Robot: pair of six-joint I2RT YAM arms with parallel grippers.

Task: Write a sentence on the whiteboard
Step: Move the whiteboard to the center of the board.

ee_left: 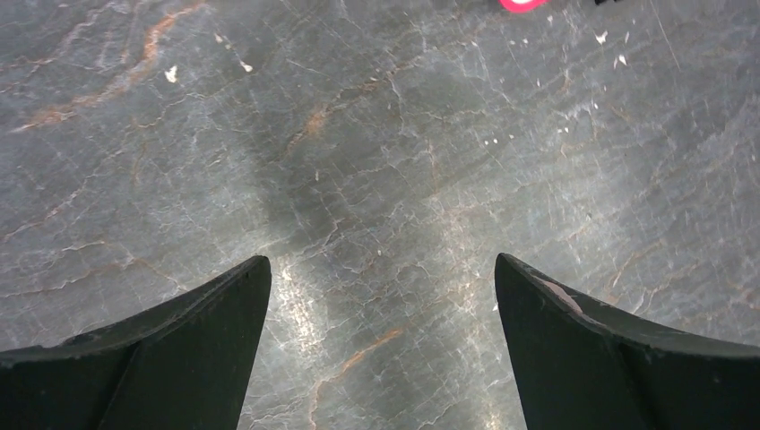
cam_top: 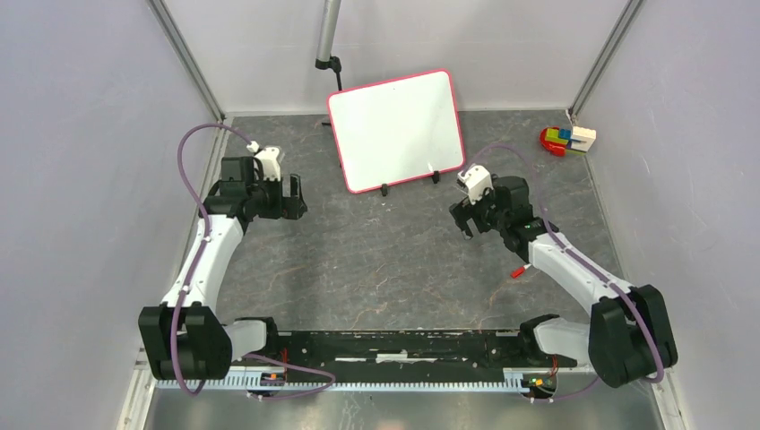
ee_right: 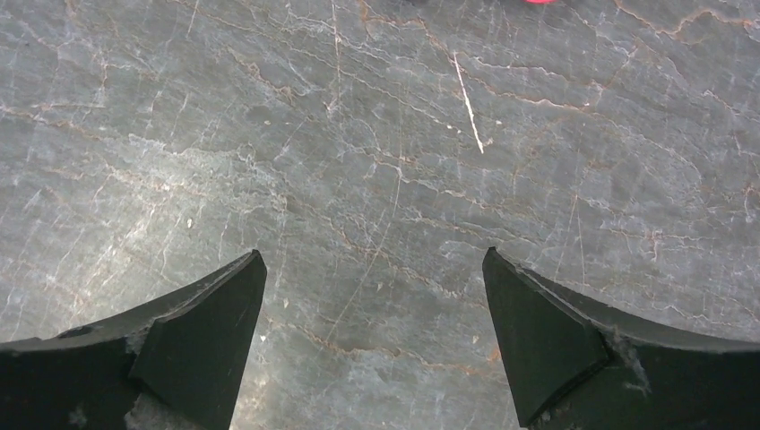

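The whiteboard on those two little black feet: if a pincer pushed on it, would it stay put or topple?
It would probably tip or slide fairly easily: the whiteboard stands propped on only two small black clip feet on the smooth table. It looks thin and flat, so likely stiff and light. Its glossy face may be slippery to pinch.

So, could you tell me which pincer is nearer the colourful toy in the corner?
The right pincer: the toy sits in the far right corner on its side of the whiteboard, while the left pincer is on the opposite side.
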